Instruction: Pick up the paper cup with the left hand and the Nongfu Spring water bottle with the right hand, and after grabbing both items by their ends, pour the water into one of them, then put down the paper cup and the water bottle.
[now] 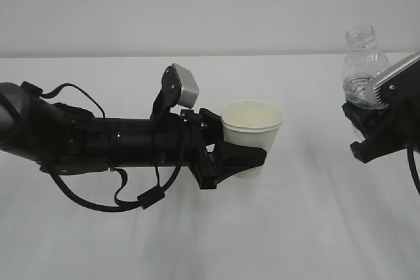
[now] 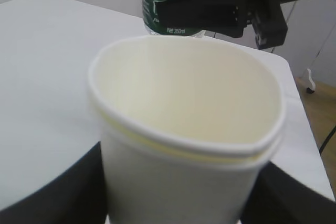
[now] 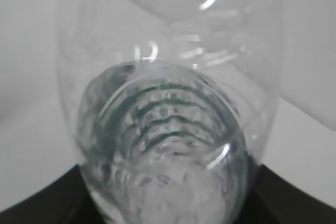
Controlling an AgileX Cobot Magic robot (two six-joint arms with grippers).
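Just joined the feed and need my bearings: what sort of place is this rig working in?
Probably a lab or test room, not a kitchen. A bare white table stands against a plain pale wall, carrying only the task's props: the paper cup in the left hand and the water bottle in the right hand.

Open gap between cup and bottle; both grippers occupied.

White table (image 1: pixel 308 227) is bare along its near edge and across the middle stretch, so a gripper could pass there. Obstacles: left hand (image 1: pixel 239 160) lies low across the left side, jaws clamped round the paper cup (image 1: pixel 252 132), its cables looping toward the near edge; right hand (image 1: pixel 367 132) at the right edge grips the Nongfu Spring water bottle (image 1: pixel 363 63) upright. Cup and bottle stand well apart.
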